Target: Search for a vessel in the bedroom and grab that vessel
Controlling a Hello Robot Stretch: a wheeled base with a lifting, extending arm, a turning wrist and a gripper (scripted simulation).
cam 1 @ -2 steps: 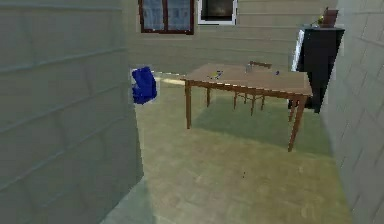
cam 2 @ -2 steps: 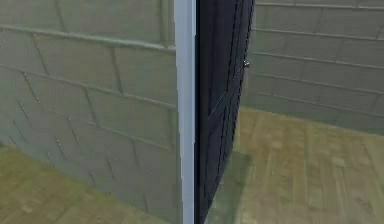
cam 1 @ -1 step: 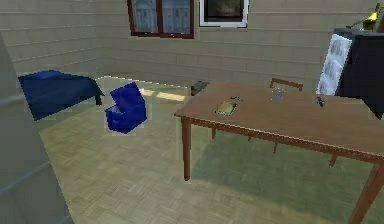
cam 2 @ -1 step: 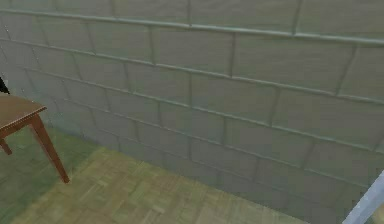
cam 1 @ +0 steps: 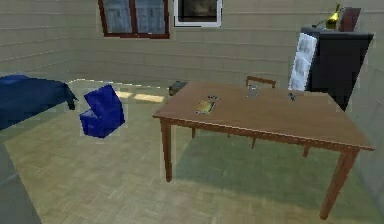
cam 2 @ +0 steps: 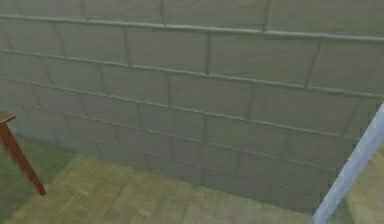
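Bedroom. A blue bed (cam 1: 30, 95) sits at the forward view's left. A wooden worktop (cam 1: 300, 120) stands right, with a dark cabinet (cam 1: 340, 65) behind and a blue box (cam 1: 102, 110) on the floor. On the worktop stands a small grey object (cam 1: 252, 90), possibly the vessel: probably light, rigid and breakable, best gripped by its side wall. No writing is legible. The end effector's state cannot be told.

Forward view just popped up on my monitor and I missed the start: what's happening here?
The robot faces a brown wooden table bearing small items; whether any is a vessel cannot be told. A dark blue bed lies at the left, a blue boxy object on the floor beside it.
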